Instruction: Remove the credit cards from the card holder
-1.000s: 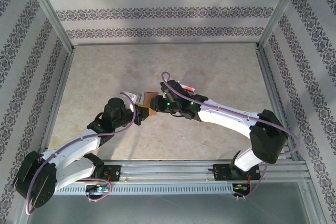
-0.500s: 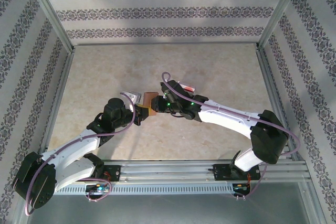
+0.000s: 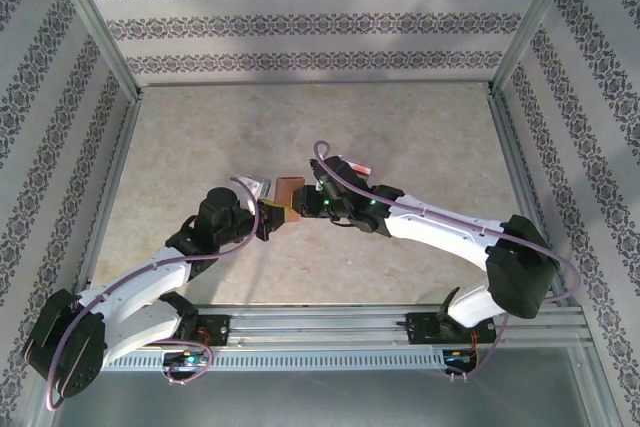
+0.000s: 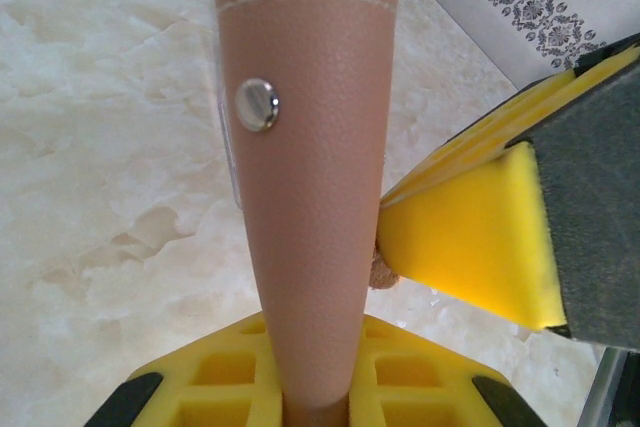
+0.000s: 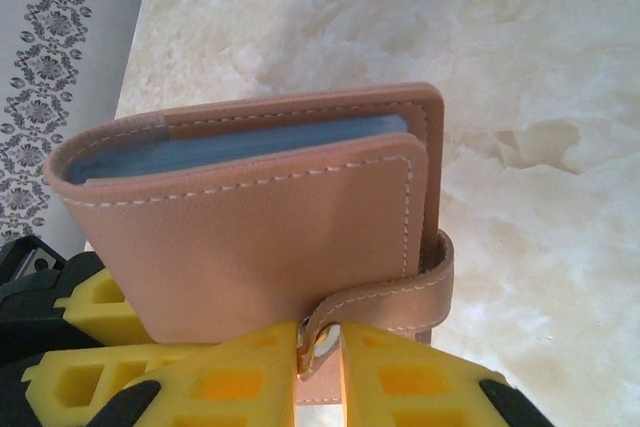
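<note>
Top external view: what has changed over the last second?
The right arm's elbow shifted right and slightly down in the picture; the right tool pinches the strap of the card holder. The left arm stayed put, the left tool holding the card holder, which has not visibly moved.

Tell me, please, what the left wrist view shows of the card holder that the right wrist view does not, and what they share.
Left wrist alone: the card holder edge-on, standing up in the left gripper, a silver snap stud on its leather, and a yellow pad from the other arm against its side. Right wrist alone: the holder's broad closed face, grey-blue inner panels between the covers, and its strap pinched in the right gripper. Both: tan white-stitched leather and the marble tabletop behind.
</note>
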{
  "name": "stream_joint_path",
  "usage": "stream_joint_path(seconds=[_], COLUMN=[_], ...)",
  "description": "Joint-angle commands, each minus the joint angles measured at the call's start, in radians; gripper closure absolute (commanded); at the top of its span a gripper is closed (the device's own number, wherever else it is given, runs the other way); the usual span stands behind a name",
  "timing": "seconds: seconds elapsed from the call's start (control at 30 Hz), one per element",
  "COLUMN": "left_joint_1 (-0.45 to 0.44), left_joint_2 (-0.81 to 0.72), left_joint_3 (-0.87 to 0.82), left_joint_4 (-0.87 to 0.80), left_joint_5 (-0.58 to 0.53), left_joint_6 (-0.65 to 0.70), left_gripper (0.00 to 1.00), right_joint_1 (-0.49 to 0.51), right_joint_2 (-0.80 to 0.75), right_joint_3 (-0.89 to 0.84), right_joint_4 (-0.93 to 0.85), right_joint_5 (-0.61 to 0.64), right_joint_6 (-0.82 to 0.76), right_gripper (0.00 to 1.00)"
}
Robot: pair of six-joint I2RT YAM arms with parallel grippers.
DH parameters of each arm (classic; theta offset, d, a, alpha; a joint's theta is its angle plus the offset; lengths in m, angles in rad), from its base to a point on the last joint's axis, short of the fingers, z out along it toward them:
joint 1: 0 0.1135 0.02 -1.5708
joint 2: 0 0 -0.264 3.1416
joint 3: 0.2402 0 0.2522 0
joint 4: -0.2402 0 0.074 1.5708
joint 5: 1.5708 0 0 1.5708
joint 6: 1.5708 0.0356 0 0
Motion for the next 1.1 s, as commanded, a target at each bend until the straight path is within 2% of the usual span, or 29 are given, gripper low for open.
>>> stream_joint_path(seconds=[0.0, 0.37, 0.6, 0.87, 1.07], left_joint_1=[-0.008, -0.009, -0.009, -0.008, -0.008], left_joint_2=[-0.031, -0.024, -0.024, -0.016, -0.016], left_joint_3=[0.028, 0.027, 0.028, 0.035, 0.044], left_joint_4=[0.034, 0.039, 0.036, 0.042, 0.042], left_joint_5=[-0.013, -0.019, -0.014, 0.006, 0.029], left_joint_6=[0.006, 0.0, -0.002, -0.011, -0.014], left_gripper=[1.0, 1.0, 1.0, 1.0, 1.0], right_joint_1=[-0.039, -0.056, -0.074, -0.118, -0.135], right_joint_2=[-0.028, -0.058, -0.105, -0.174, -0.151], right_joint_3=[-0.034, -0.054, -0.072, -0.154, -0.175], right_joint_4=[-0.059, -0.064, -0.052, 0.067, 0.139], right_joint_5=[0.071, 0.067, 0.052, -0.053, -0.152], right_joint_6=[-0.014, -0.026, -0.086, -0.159, -0.192], right_gripper=[0.82, 0.81, 0.68, 0.5, 0.48])
